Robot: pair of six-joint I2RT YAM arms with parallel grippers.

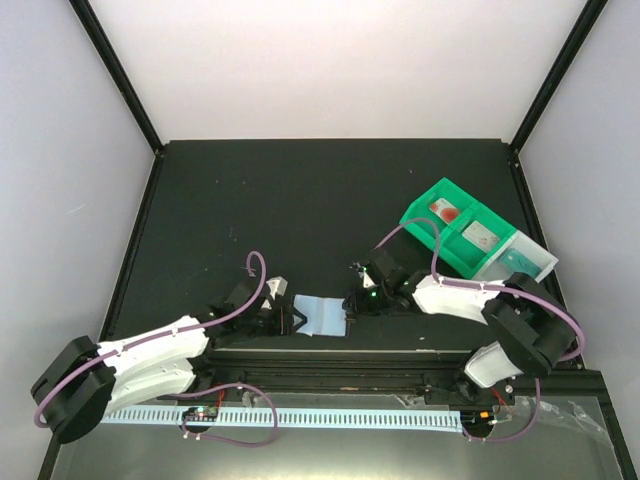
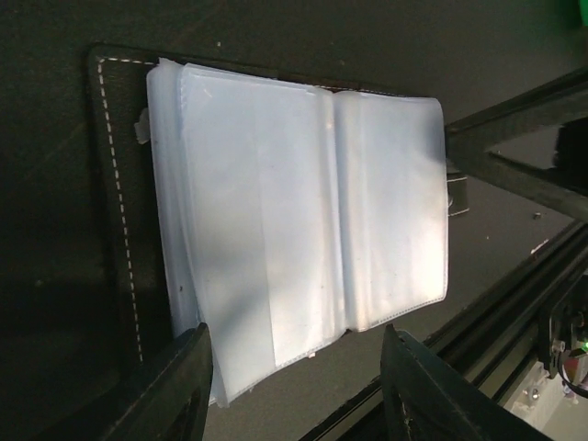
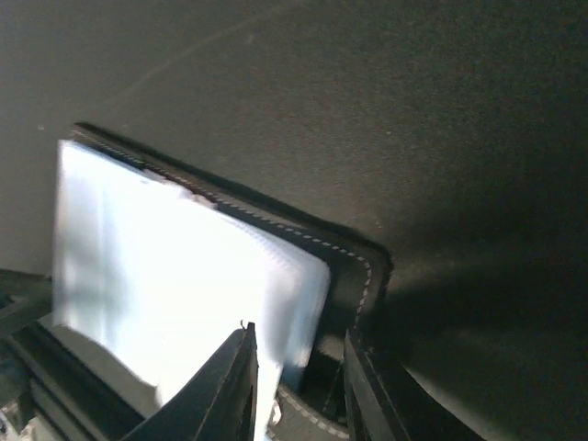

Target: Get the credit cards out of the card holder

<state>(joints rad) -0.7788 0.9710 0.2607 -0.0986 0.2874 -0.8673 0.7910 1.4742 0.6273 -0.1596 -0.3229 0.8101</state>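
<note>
The card holder (image 1: 320, 315) lies opened flat on the black table (image 1: 300, 200). It is well apart from the green tray (image 1: 486, 208), to the left of it and closer to the bases of the arms. Its outside is black leather with a line of white stitches along the edge. Inside there is a pale blue-grey bundle of clear plastic pockets, folded in the middle like a small book. In the left wrist view the pockets (image 2: 303, 211) look empty and a little milky, and their edges are not exactly one above the other.

The credit cards are in the tray, each in its own compartment. There is the white card with red marks (image 1: 446, 210), the pale grey card (image 1: 483, 238) and the teal card (image 1: 521, 258). The teal one is in the clear end of the tray.

The right gripper (image 1: 350, 300) is at the side of the holder that faces the tray. Its fingers (image 3: 237, 386) stand rather narrow, with the stitched edge of the cover between them. I cannot tell if they really press on it.

The left gripper (image 1: 290, 318) is at the side of the holder away from the tray. Its fingers (image 2: 188, 386) stand wide apart. The lower edge of the pockets is between them, and some free space is seen near one finger.
</note>
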